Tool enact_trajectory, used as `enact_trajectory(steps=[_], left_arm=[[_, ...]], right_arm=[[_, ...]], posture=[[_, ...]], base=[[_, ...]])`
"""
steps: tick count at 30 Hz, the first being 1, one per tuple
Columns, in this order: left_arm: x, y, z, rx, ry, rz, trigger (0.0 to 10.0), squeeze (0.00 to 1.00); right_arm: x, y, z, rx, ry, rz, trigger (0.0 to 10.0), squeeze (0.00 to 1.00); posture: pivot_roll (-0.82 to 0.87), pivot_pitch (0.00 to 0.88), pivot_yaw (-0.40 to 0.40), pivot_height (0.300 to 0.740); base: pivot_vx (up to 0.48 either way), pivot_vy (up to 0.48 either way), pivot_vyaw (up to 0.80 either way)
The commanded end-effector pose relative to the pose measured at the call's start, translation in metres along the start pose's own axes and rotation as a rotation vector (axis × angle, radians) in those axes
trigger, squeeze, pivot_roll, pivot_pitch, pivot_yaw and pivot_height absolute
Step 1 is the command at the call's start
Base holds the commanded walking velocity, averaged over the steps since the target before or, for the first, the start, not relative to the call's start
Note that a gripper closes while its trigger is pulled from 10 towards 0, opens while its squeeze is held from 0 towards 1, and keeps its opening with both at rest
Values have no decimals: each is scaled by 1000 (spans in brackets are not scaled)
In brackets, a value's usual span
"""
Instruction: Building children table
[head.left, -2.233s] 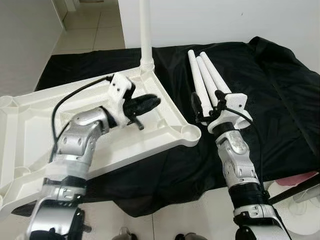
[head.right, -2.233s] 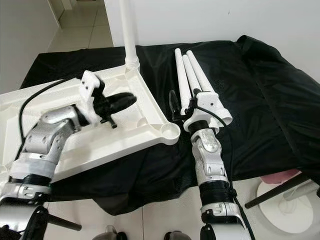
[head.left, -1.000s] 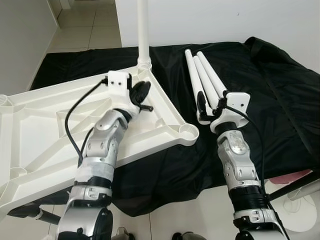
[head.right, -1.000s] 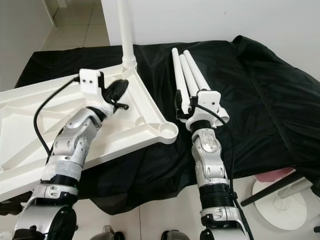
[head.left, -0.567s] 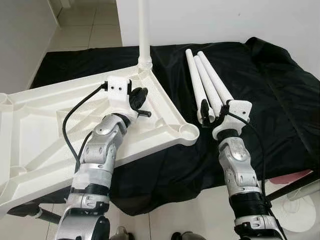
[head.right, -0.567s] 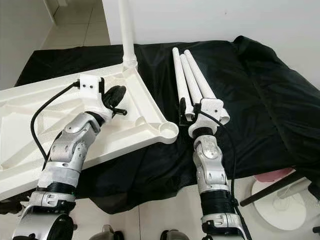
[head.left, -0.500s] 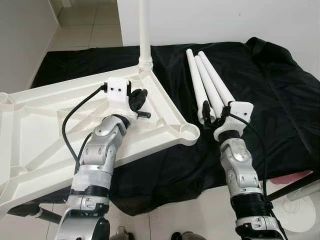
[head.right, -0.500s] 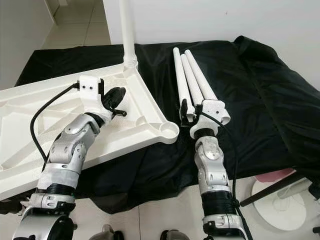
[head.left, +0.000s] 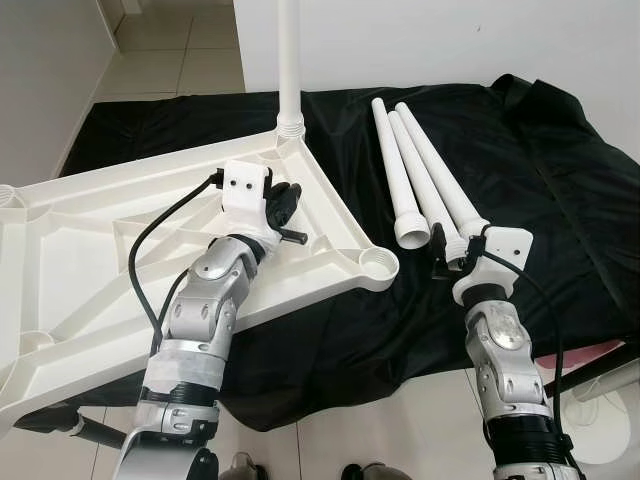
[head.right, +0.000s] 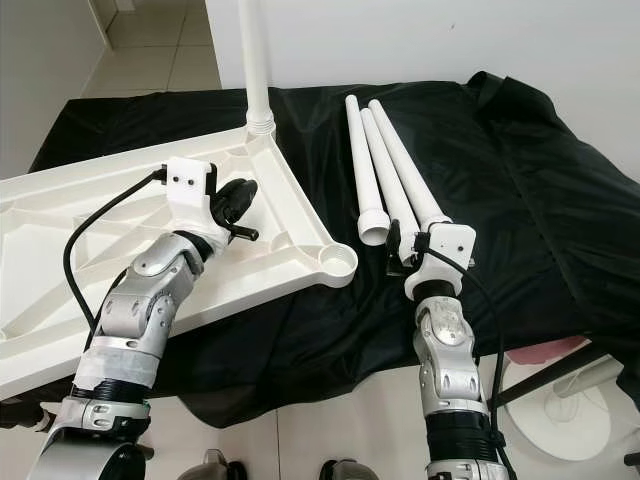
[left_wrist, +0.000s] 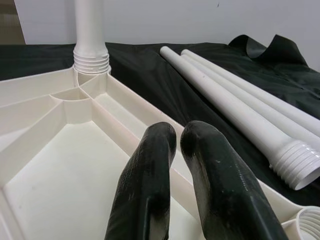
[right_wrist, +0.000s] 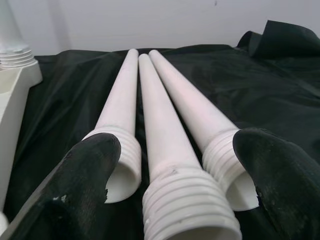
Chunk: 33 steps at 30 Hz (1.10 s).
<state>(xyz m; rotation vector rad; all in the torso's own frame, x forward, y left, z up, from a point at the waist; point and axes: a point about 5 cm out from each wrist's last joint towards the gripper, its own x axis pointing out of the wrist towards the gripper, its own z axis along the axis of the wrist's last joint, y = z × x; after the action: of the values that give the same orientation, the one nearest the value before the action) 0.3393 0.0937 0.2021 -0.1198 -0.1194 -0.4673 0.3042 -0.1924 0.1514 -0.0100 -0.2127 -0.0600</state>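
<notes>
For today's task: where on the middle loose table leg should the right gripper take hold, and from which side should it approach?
Probably at the ribbed threaded end of the middle leg, approaching from the robot's near side along its length. The three legs lie side by side, almost touching, on the black cloth, so only the near ends offer finger room. The open right gripper already straddles that end.

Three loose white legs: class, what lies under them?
The three white legs lie side by side on a black cloth. Whatever surface the cloth covers is hidden.
</notes>
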Motion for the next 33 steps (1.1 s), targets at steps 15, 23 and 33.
enact_trajectory(steps=[15,23,33], left_arm=[[3,-3,-2,-4,9,12,10000,0],[2,-2,-1,6,5,23,10000,0],[2,-1,0,17,5,27,10000,0]], right_arm=[[10,-11,-14,9,75,68,10000,0],[19,-14,-17,42,103,96,10000,0],[23,-11,-31,43,156,122,10000,0]], posture=[[-33,54,-18,740],[-26,51,-23,740],[-11,48,-30,740]], base=[[0,0,0],[0,0,0],[0,0,0]])
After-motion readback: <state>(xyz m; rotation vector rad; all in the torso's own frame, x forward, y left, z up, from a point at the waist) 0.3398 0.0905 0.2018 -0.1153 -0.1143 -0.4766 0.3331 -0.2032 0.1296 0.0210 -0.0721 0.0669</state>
